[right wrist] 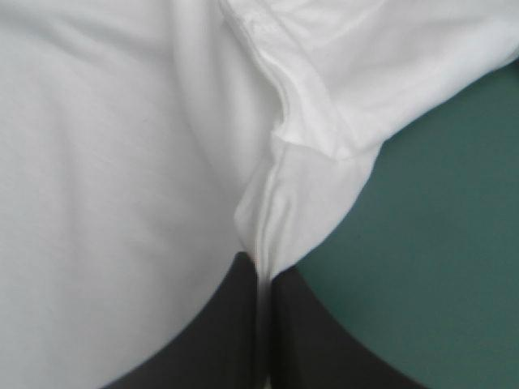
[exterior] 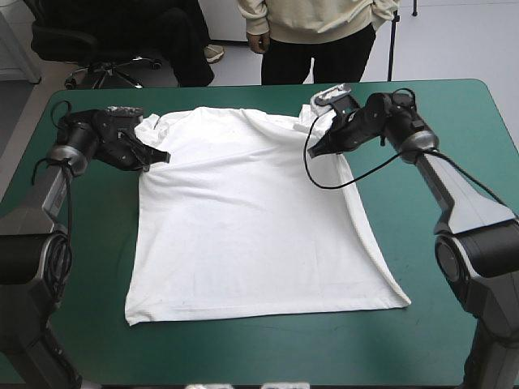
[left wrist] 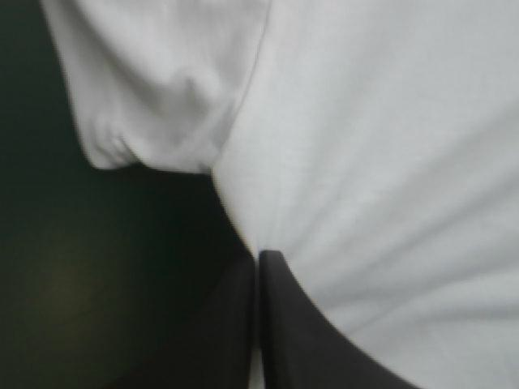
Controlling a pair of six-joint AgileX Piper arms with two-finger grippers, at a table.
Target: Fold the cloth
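Note:
The white T-shirt is spread out with its far part lifted off the teal-green table and its near part still lying on it, collar end toward the far edge, hem toward the near edge. My left gripper is at the shirt's far-left side, just below the left sleeve, shut on the T-shirt. In the left wrist view the black fingers meet in a point with white cloth pinched between them and the crumpled sleeve ahead. My right gripper is at the far-right side by the right sleeve, also shut on the T-shirt; its fingers pinch a fold of the side seam.
A person stands beyond the table's far edge, not over it. Bare teal-green cover lies right of the shirt, left of it, and along the near edge. The right arm's black cable loops over the shirt's right shoulder.

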